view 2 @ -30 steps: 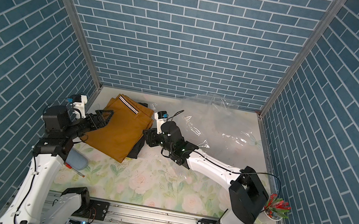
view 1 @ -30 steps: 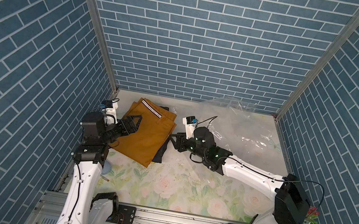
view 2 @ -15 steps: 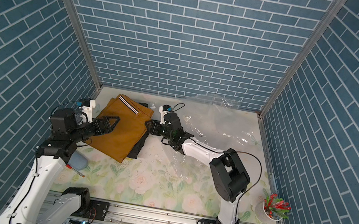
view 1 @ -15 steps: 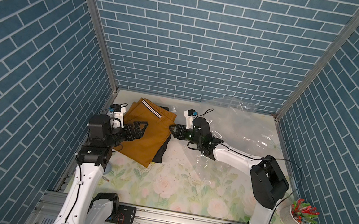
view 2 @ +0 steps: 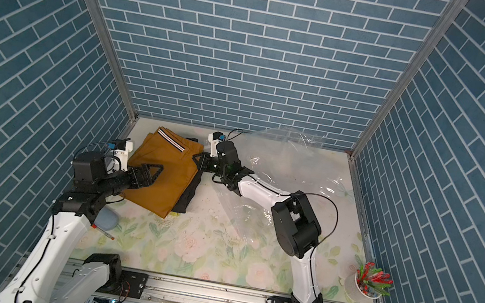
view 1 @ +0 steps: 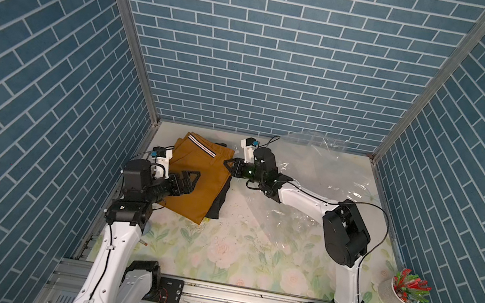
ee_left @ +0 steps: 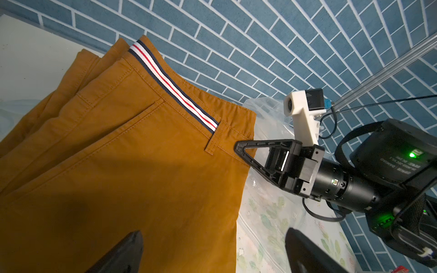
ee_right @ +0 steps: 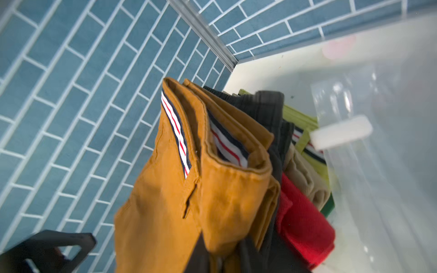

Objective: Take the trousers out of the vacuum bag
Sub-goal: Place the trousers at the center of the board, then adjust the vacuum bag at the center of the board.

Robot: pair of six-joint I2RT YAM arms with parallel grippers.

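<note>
At the left side of the flowered tabletop (view 1: 216, 255), the left gripper (view 1: 187, 179) hovers over the near part of the trousers (view 1: 195, 181), its fingers (ee_left: 123, 255) spread wide with nothing between them. The trousers lie as a folded pile near the back left corner, ochre brown on top with a striped waistband (ee_left: 172, 85); in both top views a black pair peeks out along the pile's right edge (view 2: 187, 196). The right wrist view shows black, red, beige and green layers stacked beside the brown cloth (ee_right: 305, 227). Just right of the pile, the right gripper (view 1: 229, 167) reaches in from the right, its fingers pressed together at the waistband corner of the brown pair; whether cloth is pinched between them cannot be told. Behind and under the right arm, the clear vacuum bag (view 1: 325, 170) spreads crinkled across the back right of the tabletop, with the trousers outside it. A cup of red and green clips (view 1: 405, 289) stands at the near right edge.
</note>
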